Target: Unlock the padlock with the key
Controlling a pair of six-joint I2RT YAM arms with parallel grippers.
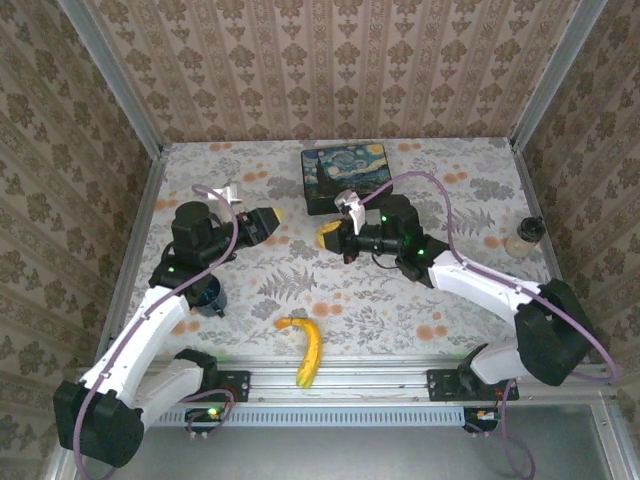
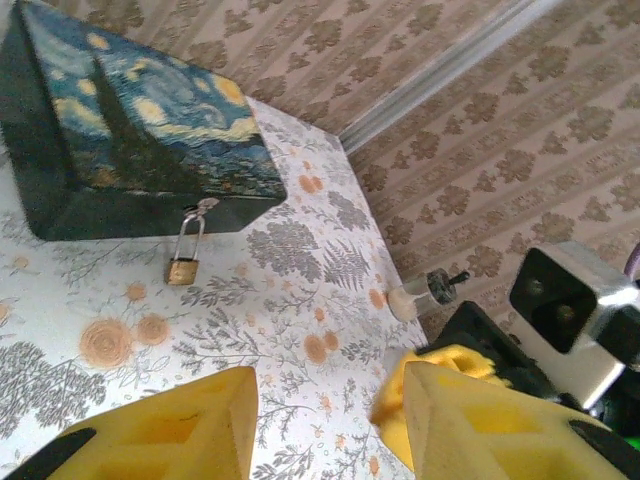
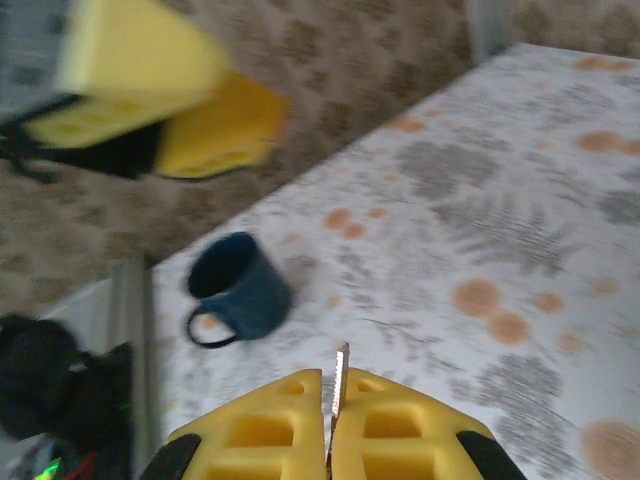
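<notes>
The padlock (image 2: 183, 262), brass with a thin silvery shackle, hangs from a small clasp on the front wall of the box (image 2: 130, 130), its body resting against the table (image 2: 300, 250) at the foot of that wall. It is too small to tell whether the shackle is clicked shut. The box, painted with a dark blue swirling night sky, is cut off at the left edge of the left wrist view. From above, the right arm's wrist covers part of the box's near edge. The key (image 3: 340, 365) is a thin silvery blade seen edge-on, and the right claw (image 3: 335, 385) is pinched tight on it. Most of the key is buried between the yellow fingers. This claw hovers just in front of the box's near edge. The left claw (image 2: 325, 385) stands partly wide with nothing in it, bare table showing between its fingers. It sits to the left of the box's near corner, close to the right claw. In the blurred right wrist view a blue mug (image 3: 240, 290) stands well away from the box, towards the left arm. A banana (image 1: 305, 350) lies far in front of the box at the table's near edge. A small bottle (image 1: 525, 237) stands well to the box's right, near the side wall, its label unreadable.
</notes>
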